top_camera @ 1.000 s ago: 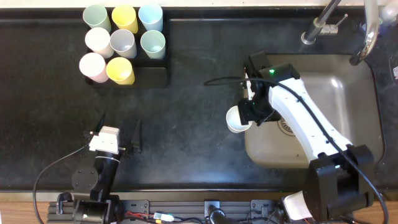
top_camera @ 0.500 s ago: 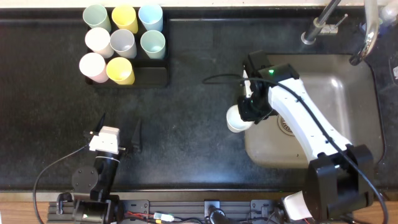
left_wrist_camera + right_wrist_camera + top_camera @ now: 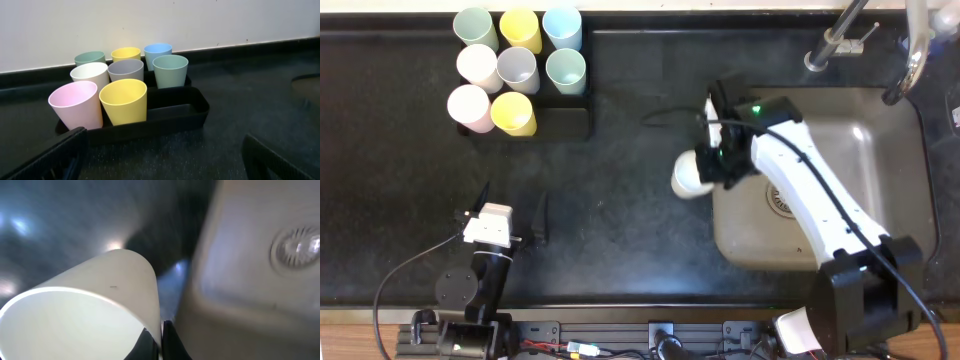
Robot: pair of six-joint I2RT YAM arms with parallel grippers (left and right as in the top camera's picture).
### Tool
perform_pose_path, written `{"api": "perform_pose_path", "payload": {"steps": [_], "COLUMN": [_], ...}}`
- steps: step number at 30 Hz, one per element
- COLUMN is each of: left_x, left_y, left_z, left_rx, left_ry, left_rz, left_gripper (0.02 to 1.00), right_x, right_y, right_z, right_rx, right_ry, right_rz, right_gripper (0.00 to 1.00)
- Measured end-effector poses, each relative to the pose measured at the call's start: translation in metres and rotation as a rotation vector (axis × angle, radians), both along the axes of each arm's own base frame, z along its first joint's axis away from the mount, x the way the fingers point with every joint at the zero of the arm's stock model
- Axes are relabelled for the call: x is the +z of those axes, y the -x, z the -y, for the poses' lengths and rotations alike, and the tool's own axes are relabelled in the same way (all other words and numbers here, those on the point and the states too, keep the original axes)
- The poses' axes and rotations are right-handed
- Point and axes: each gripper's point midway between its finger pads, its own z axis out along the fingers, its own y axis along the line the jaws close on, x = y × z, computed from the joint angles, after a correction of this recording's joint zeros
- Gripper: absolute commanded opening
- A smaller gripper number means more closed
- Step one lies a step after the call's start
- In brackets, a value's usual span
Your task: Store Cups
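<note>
Dark stone counter [image 3: 620,220] runs across the scene, with the steel sink [image 3: 890,140] sunk into its right end and a black tray [image 3: 582,128] of cups near the far left corner. We see the right gripper [image 3: 713,168] clamped on the wall of a white cup [image 3: 686,178], one finger inside the rim and one outside.

A second ago this cup hung mouth-up right at the sink's left edge. It has since travelled left, off the basin and over open counter, and it is still mouth-up: from above we still see its open mouth. The right wrist view shows the cup [image 3: 85,305] mouth-up, with the sink and its drain [image 3: 300,245] falling behind.

We read this as the carry having begun, with the cup on its way toward the tray but still well apart from it. Eight cups stand there, and the compartment at the near right [image 3: 172,107] is free, so that is the likely target. The cup needs no righting before it goes down.

The left gripper [image 3: 513,193] sits at the near left with its fingers spread wide, holding nothing and unmoved.
</note>
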Motion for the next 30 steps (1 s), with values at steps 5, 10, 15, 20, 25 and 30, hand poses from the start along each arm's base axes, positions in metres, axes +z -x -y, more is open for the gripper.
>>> {"api": "perform_pose_path", "payload": {"steps": [5,10,15,20,25,30], "left_x": [0.000,0.000,0.000,0.000,0.000,0.000], "left_y": [0.000,0.000,0.000,0.000,0.000,0.000], "left_z": [0.000,0.000,0.000,0.000,0.000,0.000], "left_rx": [0.000,0.000,0.000,0.000,0.000,0.000], "left_ry": [0.000,0.000,0.000,0.000,0.000,0.000], "left_rz": [0.000,0.000,0.000,0.000,0.000,0.000], "left_gripper": [1.000,1.000,1.000,1.000,1.000,1.000], "right_x": [0.091,0.166,0.182,0.151,0.103,0.074], "right_y": [-0.048,-0.057,-0.059,-0.066,-0.069,-0.072], "right_z": [-0.031,-0.082,-0.133,-0.173,-0.196,-0.209], "right_rx": [0.014,0.097,0.189,0.247,0.274,0.272], "right_ry": [-0.096,-0.194,-0.250,-0.249,-0.214,-0.197], "right_rz": [0.246,0.405,0.439,0.384,0.295,0.254], "right_gripper": [0.045,0.045,0.042,0.042,0.042,0.045]}}
